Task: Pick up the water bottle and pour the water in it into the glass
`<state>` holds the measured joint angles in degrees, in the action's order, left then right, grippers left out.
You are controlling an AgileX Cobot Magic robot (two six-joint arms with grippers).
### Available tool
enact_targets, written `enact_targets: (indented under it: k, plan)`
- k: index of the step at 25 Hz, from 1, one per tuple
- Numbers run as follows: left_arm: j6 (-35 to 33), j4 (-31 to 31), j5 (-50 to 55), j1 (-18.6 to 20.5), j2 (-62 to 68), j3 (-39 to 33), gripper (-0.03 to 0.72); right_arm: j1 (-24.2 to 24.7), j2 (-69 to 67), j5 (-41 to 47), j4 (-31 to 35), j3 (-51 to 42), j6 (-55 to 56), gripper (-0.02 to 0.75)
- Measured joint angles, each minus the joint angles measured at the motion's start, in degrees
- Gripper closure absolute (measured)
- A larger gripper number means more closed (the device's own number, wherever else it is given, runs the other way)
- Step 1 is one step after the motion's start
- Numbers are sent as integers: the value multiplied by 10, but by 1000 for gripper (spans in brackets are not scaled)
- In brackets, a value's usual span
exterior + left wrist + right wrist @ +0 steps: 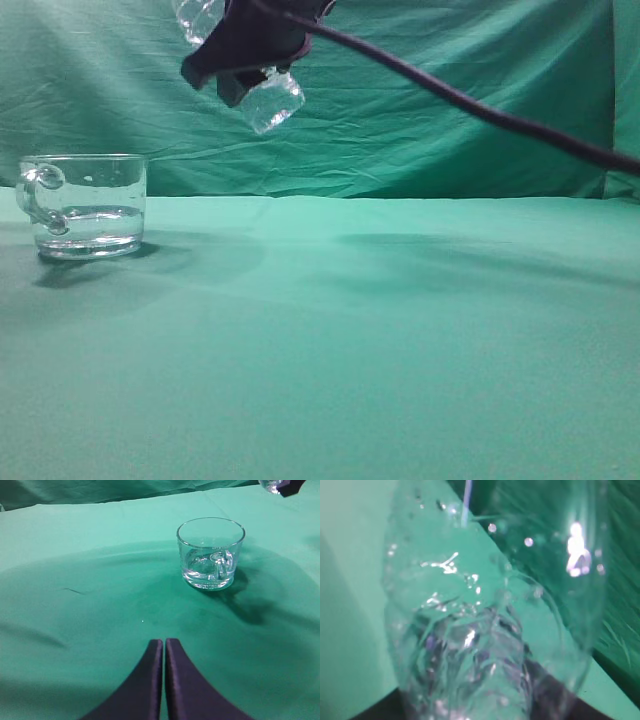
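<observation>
The glass (85, 205) stands at the left on the green cloth, handle toward the camera's left, with water (88, 222) in its lower part. It also shows in the left wrist view (210, 552). My right gripper (245, 50) is high above the table, right of the glass, shut on the water bottle (272, 100), which is tilted; its base end sticks out below the jaws. The bottle fills the right wrist view (480, 630). My left gripper (164, 642) is shut and empty, high over the cloth, short of the glass.
A green cloth (400, 330) covers the table and a green backdrop (450, 60) hangs behind. A black cable (470, 105) runs from the right gripper to the right edge.
</observation>
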<state>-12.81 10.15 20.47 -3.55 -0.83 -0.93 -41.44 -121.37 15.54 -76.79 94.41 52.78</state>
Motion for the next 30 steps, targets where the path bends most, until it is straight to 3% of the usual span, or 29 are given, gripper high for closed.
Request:
enact_targets:
  k: [6,11,16,20,24,30]
  plan:
    - [0,0,0,0,0,0,688,0,64,9,128,-6,-7,439]
    - [0,0,0,0,0,0,688,6,128,14,212,-67,-56,439]
    - [0,0,0,0,0,0,688,14,199,-14,261,-177,-66,439]
    - [0,0,0,0,0,0,688,16,250,-94,264,-270,-66,439]
    - [0,0,0,0,0,0,688,58,283,-212,257,-343,-42,439]
    - [0,0,0,0,0,0,688,189,289,-385,245,-425,-6,439]
